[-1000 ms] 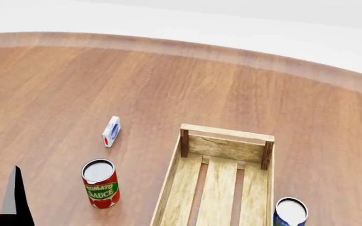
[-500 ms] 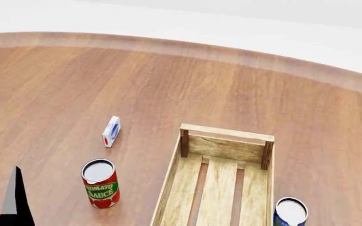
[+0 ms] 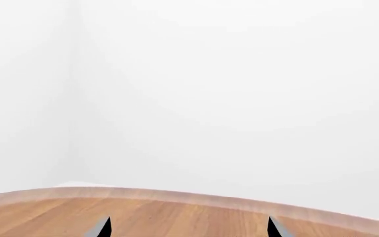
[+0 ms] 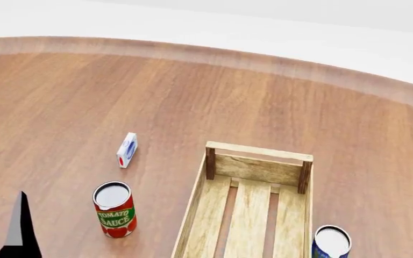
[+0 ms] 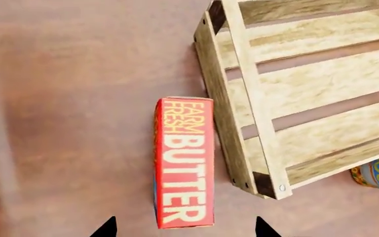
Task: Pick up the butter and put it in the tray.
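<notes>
Left wrist view: left gripper (image 3: 188, 231) with both fingertips spread apart over the table (image 3: 176, 217), nothing between them.

Head view: tray (image 4: 208, 215) lower centre; tomato sauce can (image 4: 114, 209) and small white box (image 4: 127, 150) to its left; blue can (image 4: 331, 242) at its right.

Right wrist view: right gripper (image 5: 184, 230) spread wide, empty, above the butter (image 5: 183, 162), which lies on the table just beside the tray's outer wall, lower centre.

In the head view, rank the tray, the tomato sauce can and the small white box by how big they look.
Largest to smallest as they appear:
1. tray, though cut off at the frame's bottom edge
2. tomato sauce can
3. small white box, farther from the camera
</notes>
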Robot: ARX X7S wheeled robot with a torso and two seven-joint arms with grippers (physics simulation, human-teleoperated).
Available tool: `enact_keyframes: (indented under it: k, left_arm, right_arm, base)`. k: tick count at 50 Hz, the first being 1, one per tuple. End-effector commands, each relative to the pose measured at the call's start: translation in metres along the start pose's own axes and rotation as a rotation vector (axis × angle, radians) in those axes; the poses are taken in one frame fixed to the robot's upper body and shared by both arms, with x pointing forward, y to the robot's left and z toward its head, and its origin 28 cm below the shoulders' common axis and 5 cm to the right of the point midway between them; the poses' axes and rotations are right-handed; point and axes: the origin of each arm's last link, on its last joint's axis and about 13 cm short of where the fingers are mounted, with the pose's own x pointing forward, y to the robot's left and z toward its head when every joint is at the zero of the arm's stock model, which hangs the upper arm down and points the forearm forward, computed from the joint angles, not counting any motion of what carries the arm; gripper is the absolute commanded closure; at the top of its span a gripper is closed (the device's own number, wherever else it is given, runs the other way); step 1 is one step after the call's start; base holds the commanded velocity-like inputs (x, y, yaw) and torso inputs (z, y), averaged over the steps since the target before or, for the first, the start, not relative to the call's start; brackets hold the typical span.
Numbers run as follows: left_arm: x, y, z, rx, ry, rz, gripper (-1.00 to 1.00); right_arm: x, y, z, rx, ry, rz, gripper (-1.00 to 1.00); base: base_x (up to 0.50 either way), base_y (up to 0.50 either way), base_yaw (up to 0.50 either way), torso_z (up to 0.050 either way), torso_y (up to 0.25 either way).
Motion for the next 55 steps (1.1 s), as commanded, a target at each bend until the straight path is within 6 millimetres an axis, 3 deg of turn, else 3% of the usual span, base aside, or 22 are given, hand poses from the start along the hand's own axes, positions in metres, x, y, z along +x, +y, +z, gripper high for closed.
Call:
enact_keyframes:
  k: [1,21,32,40,55]
  left_arm:
    - [0.000,-0.001,-0.001,0.004,0.003,-0.004,-1.00]
    - [0.001,0.001,0.000,0.006,-0.002,0.005,-1.00]
    - [0.003,0.004,0.001,0.003,-0.003,0.023,-1.00]
    - [0.002,0.003,-0.001,0.004,0.000,0.017,-1.00]
    - [0.001,0.002,-0.001,0.004,0.001,0.015,-1.00]
  right_arm:
    - [0.001,-0.017,0.012,-0.094,0.061,0.001,-1.00]
    - [0.030,-0.003,0.009,-0.084,-0.089,0.088,-1.00]
    - [0.044,0.012,-0.017,-0.024,-0.048,0.123,-1.00]
    - [0.046,0.017,-0.028,0.013,-0.025,0.124,-1.00]
    - [0.041,0.013,-0.026,0.018,-0.031,0.104,-1.00]
  base:
    - [0.00,0.00,0.00,0.000,0.000]
    - [0.00,0.00,0.00,0.000,0.000]
    - [0.00,0.00,0.00,0.000,0.000]
    - [0.00,0.00,0.00,0.000,0.000]
    - [0.00,0.00,0.00,0.000,0.000]
